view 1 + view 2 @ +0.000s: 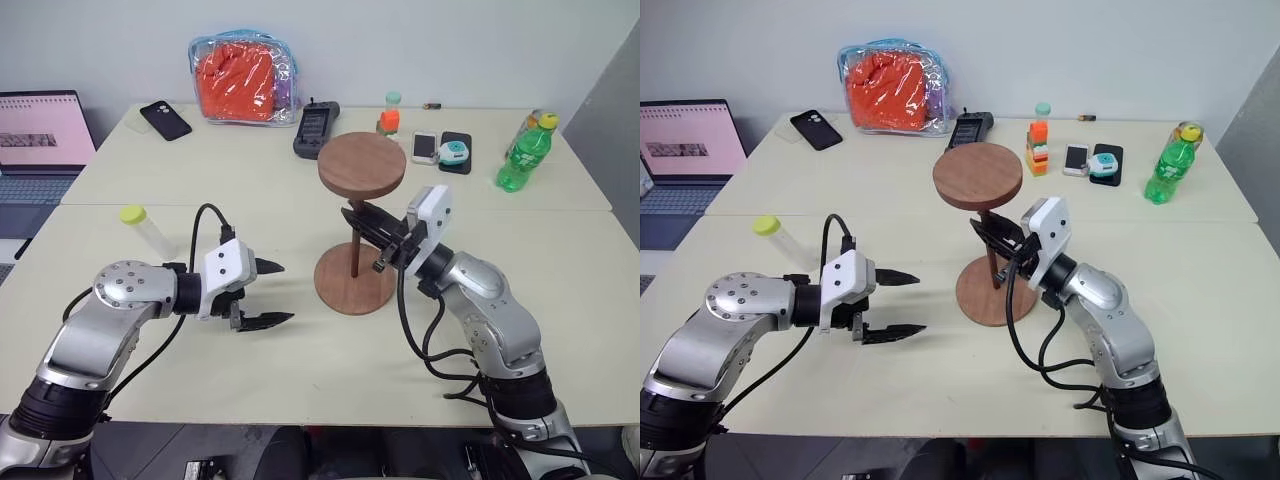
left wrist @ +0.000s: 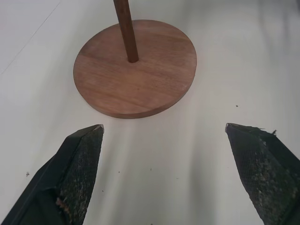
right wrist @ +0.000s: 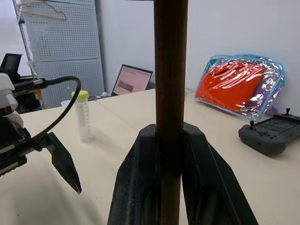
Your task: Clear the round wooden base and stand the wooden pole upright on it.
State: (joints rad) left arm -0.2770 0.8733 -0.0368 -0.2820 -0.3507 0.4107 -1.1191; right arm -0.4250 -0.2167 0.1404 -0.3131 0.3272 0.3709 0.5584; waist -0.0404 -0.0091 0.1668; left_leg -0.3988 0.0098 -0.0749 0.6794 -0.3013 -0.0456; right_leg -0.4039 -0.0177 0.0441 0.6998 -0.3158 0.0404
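The cream bench (image 1: 300, 390) carries everything. At its far edge lie a clear pouch of orange stuff (image 1: 243, 78) and, toward the far left corner, a black phone (image 1: 165, 120); an open laptop (image 1: 38, 140) sits past the left edge. A green bottle (image 1: 526, 152) stands near the far right corner.

Toward the middle of the bench lies the round wooden base (image 1: 355, 279), flat and bare but for the wooden pole (image 1: 355, 247), which stands upright with its lower end in the base's centre hole and its fixed disc on top.

The right gripper (image 1: 362, 222) reaches in from the right, its jaws pinched on the pole partway up, below the top disc.

The left gripper (image 1: 268, 294) hovers over the bench just left of the base, apart from it, its jaws spread wide and holding nothing.

A clear tube with a yellow-green cap (image 1: 146, 231) stands nearer the left edge.
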